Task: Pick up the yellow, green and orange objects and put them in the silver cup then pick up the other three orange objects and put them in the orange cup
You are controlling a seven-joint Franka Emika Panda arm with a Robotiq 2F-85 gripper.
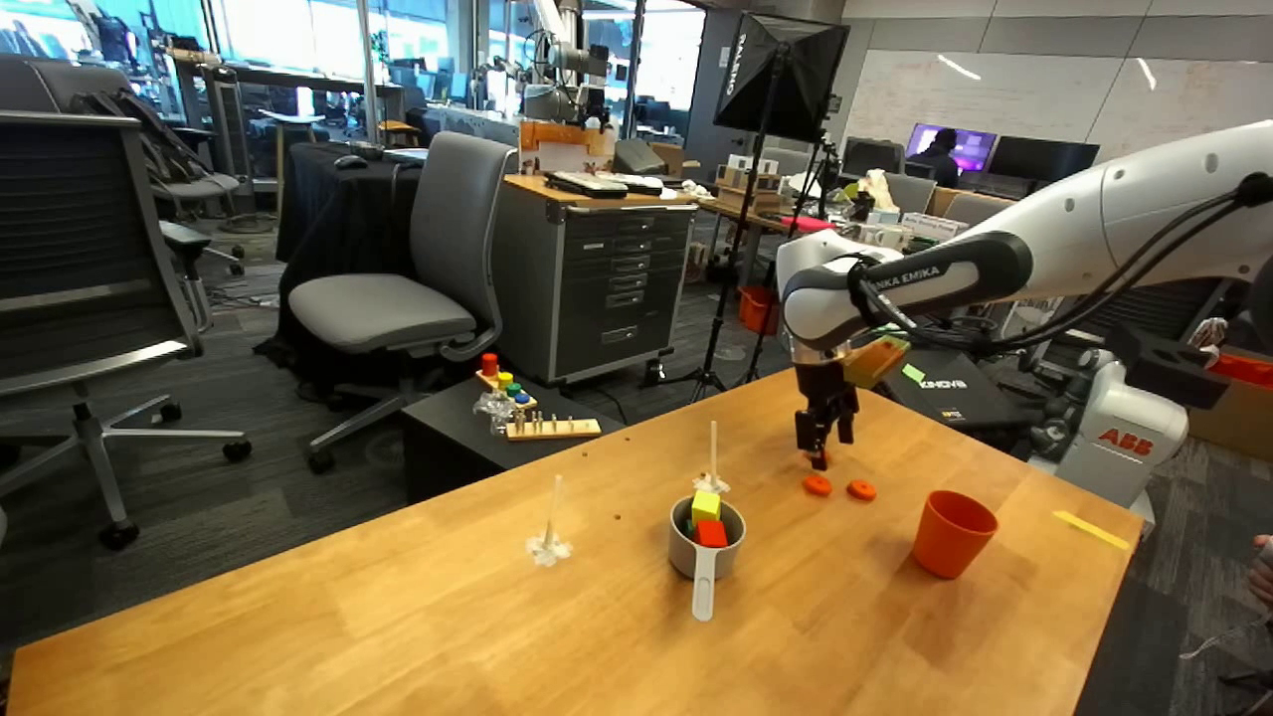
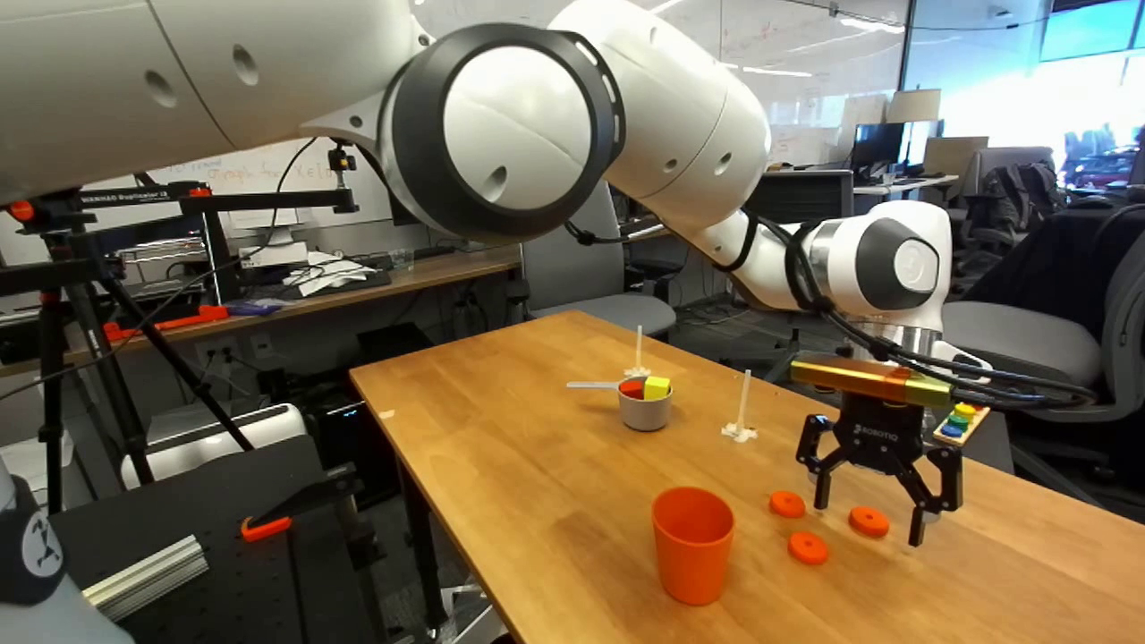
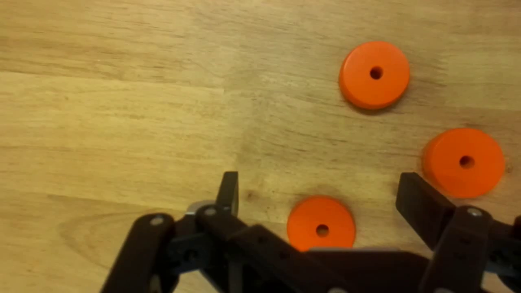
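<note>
In the wrist view you have one orange disc (image 3: 321,215) between your wide-spread gripper's (image 3: 319,183) tips, but a second orange disc (image 3: 464,162) leaves you little room beside one tip. On the tabletop (image 1: 825,617), a bare lane runs from the orange cup (image 1: 953,542) to the silver cup (image 2: 644,414), whose handle (image 1: 703,592) juts away from the long edge by the black box (image 1: 448,447). Towards that edge, two upright white pegs (image 1: 713,449) obstruct you, one just beside that cup.

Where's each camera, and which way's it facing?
An exterior view: raised near the table, facing the silver cup; arm enters from picture right.
An exterior view: close by the arm, which crosses its top; faces the orange cup.
Wrist view: at the arm's end, facing down at orange discs; pincer at bottom.
Both exterior views show both cups.
</note>
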